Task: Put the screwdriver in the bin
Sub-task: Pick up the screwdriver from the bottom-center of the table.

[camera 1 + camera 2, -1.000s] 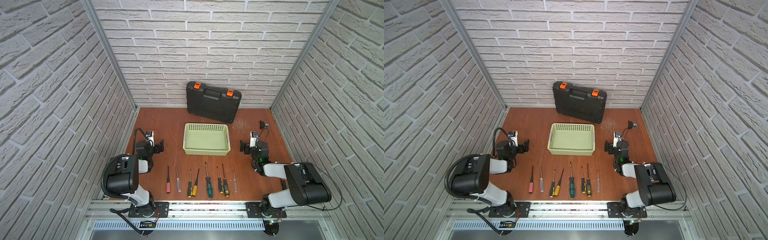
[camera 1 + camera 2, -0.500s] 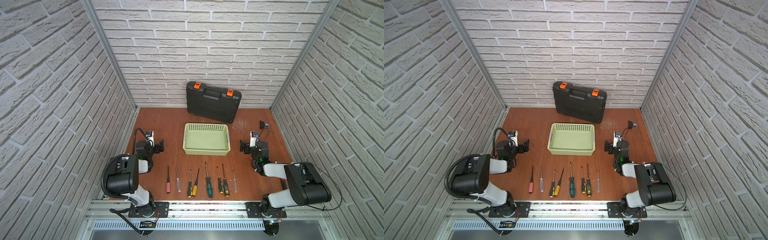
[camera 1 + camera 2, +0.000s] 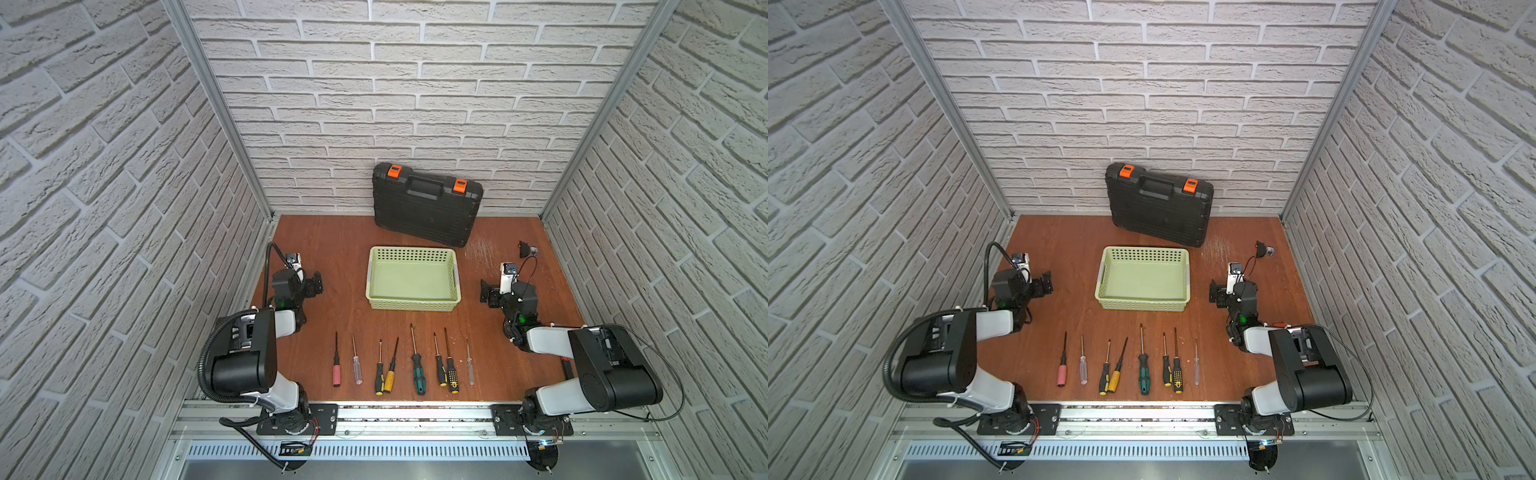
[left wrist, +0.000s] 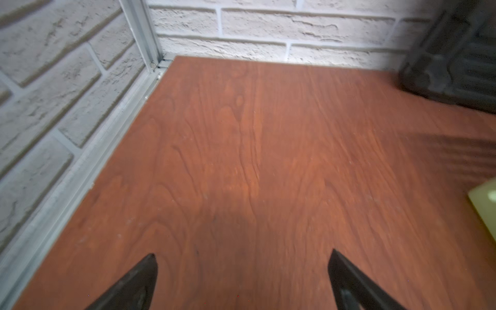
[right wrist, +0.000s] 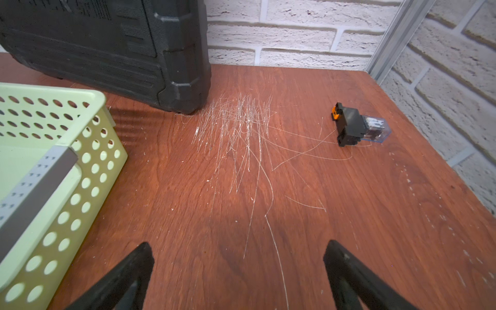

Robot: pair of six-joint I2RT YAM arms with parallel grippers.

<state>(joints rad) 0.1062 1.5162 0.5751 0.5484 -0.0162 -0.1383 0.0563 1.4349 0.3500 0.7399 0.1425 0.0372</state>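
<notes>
Several screwdrivers lie side by side near the table's front edge in both top views, among them a pink-handled one, a yellow-handled one and a green-handled one. The bin, a pale green perforated basket, sits empty mid-table behind them. My left gripper hovers left of the bin, open over bare wood. My right gripper hovers right of the bin, also open and empty. The right wrist view shows the bin's corner.
A black toolcase with orange latches leans against the back wall behind the bin. A small black and clear part lies on the scratched wood at the back right. Brick walls close in three sides.
</notes>
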